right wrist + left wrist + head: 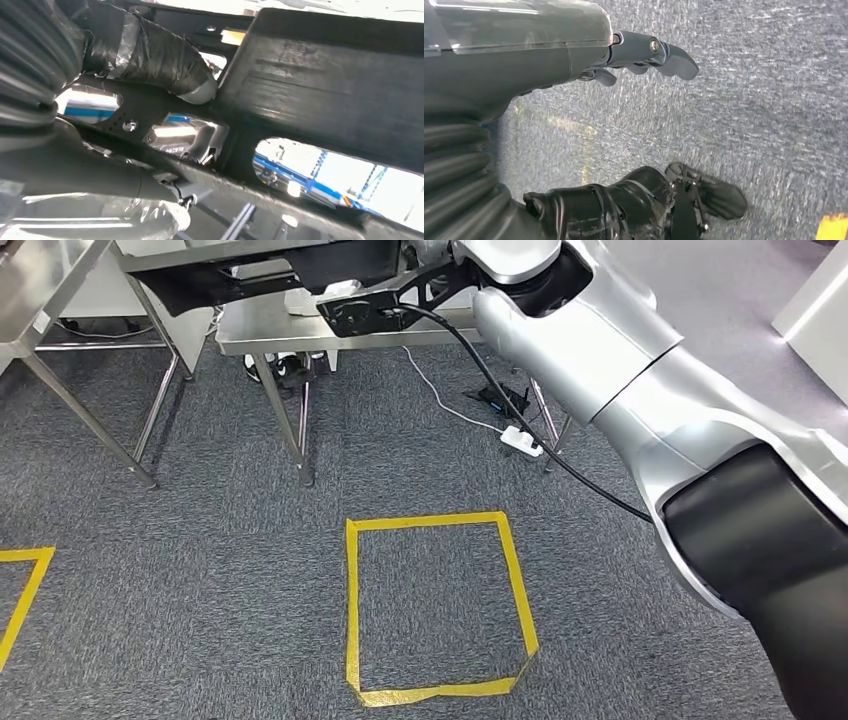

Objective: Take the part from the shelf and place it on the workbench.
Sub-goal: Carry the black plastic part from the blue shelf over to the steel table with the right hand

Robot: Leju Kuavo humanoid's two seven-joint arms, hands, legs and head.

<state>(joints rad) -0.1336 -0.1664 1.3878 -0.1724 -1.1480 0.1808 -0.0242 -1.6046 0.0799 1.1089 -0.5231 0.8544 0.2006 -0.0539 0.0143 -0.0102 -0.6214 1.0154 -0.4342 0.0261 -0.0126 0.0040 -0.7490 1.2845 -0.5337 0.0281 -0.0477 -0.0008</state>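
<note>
The part point(250, 280) is a long flat black panel with cut-out holes, carried at the top of the head view above the edge of a steel workbench point(300, 335). My right arm point(600, 350) reaches forward to it. In the right wrist view my right hand point(75, 165) grips the part point(325, 90), and its taped thumb point(155, 55) presses on the panel's face. My left hand point(589, 55) hangs over the grey carpet with its fingers point(674, 60) apart and nothing in them.
A second steel table point(40, 300) stands at the far left. A yellow tape square point(350, 610) marks the carpet in front of me, and more yellow tape point(25, 590) lies at the left. A white power strip point(522, 441) and cables lie under the workbench.
</note>
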